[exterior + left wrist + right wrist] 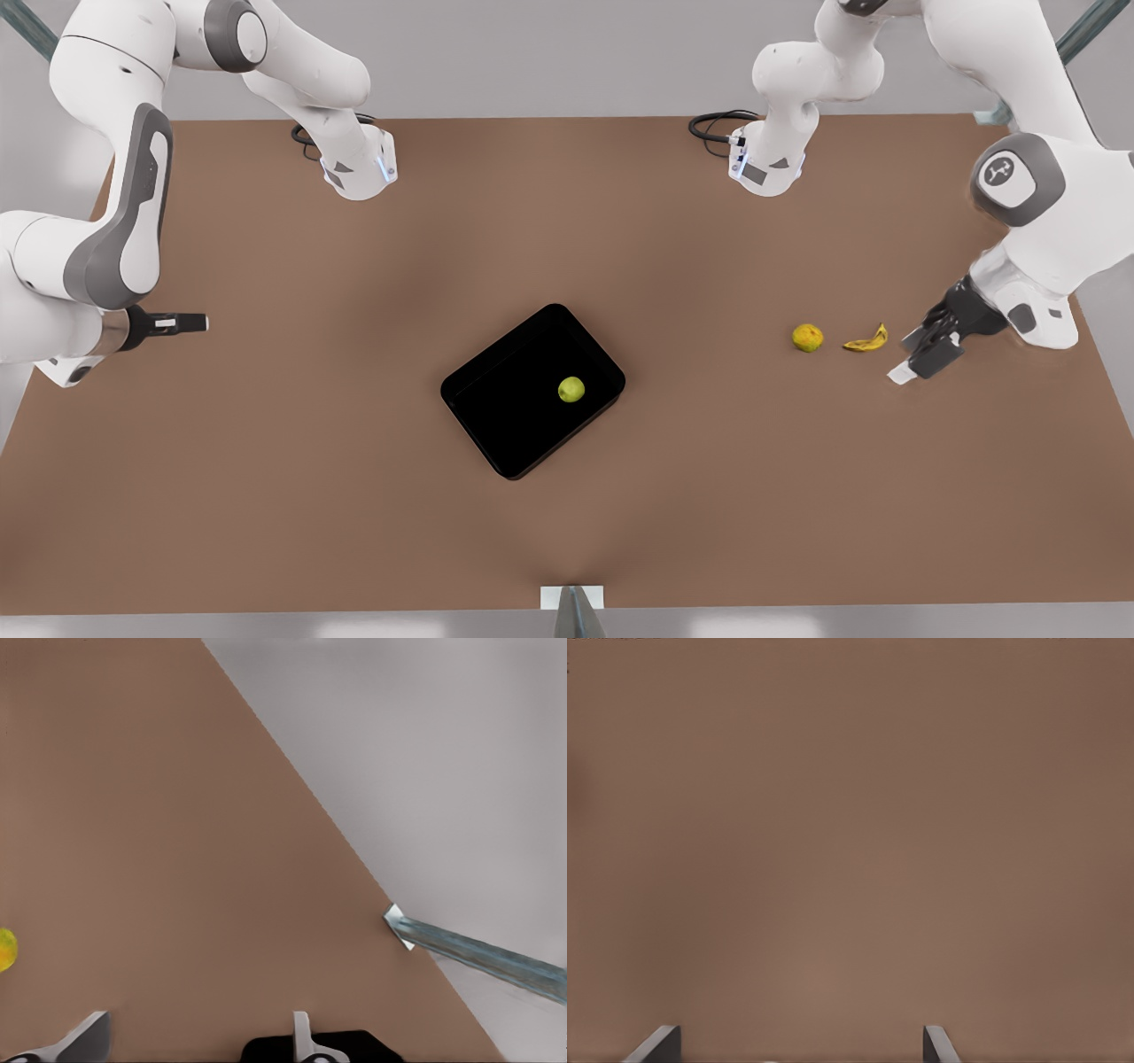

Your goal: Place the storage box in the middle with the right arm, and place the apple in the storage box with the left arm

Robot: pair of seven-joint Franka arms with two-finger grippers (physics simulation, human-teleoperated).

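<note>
Both grippers are empty, jaws apart: the left gripper [917,359] hovers just beside the banana [866,341] and blotchy fruit [807,338], the right gripper [190,323] over bare table [266,461]. Mid-table, the apple [571,389] sits inside the storage box [509,416].

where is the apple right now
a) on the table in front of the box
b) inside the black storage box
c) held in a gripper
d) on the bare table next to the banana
b: in the front view the apple lies inside the black storage box at mid-table, with both grippers far off at the sides and the banana out on the table.
</note>
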